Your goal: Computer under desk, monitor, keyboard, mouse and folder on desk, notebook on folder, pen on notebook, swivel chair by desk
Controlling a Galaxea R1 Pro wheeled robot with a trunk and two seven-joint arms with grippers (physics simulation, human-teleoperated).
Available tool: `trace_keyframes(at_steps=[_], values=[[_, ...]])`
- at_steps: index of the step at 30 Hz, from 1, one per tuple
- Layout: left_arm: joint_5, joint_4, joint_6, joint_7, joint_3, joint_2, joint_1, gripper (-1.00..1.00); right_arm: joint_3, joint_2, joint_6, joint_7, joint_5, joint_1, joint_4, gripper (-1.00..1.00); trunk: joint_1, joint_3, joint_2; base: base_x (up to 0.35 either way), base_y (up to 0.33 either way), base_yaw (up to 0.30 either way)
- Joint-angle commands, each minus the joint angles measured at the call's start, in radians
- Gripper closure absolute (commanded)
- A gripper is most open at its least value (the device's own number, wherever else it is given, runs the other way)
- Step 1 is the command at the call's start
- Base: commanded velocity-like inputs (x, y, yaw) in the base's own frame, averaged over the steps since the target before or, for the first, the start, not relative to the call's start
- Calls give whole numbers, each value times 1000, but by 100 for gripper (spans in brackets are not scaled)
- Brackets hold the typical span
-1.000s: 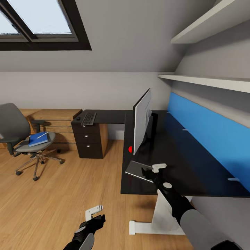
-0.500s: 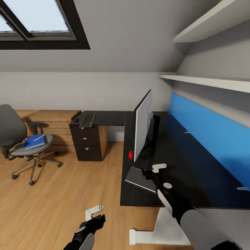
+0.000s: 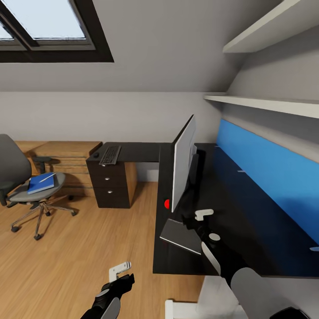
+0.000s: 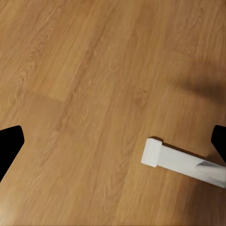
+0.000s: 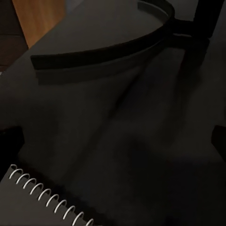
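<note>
My right gripper (image 3: 198,220), fingers spread, hovers over the notebook (image 3: 180,235) on the bench (image 3: 239,212); view has shifted since earlier; left gripper (image 3: 120,271) spread.

**Surfaces and finishes**

The desk (image 3: 248,208) has a glossy black top on matt white legs. At lower left, the floor (image 3: 66,248) is warm, smooth wood plank with visible grain. The monitor (image 3: 182,166) shows a satin silver-white back. The swivel chair (image 3: 17,177) at the left edge wears grey cloth above chrome legs, bearing the smooth blue folder (image 3: 40,182). The notebook (image 5: 47,197) looks matt dark with white wire spiral binding.
</note>
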Motion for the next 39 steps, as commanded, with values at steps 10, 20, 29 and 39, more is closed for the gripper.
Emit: trace_keyframes(at_steps=[10,20,29,39], values=[[6,-2,2,9,-2,0,-1,-100,-6,-7,-3,-38,-13,-1,27,-100,0,-1,-1,120,0,0],[6,-2,0,9,-2,0,-1,-100,-11,-6,1,-47,-13,-1,52,-100,0,-1,-1,95,58,0],[6,-2,-13,9,-2,1,-1,-100,-11,-6,3,-48,-13,-2,67,-100,0,-1,-1,65,52,0],[6,-5,-14,10,1,3,-1,-100,-21,-5,38,-50,-14,-3,69,-100,0,-1,-1,2,2,0]])
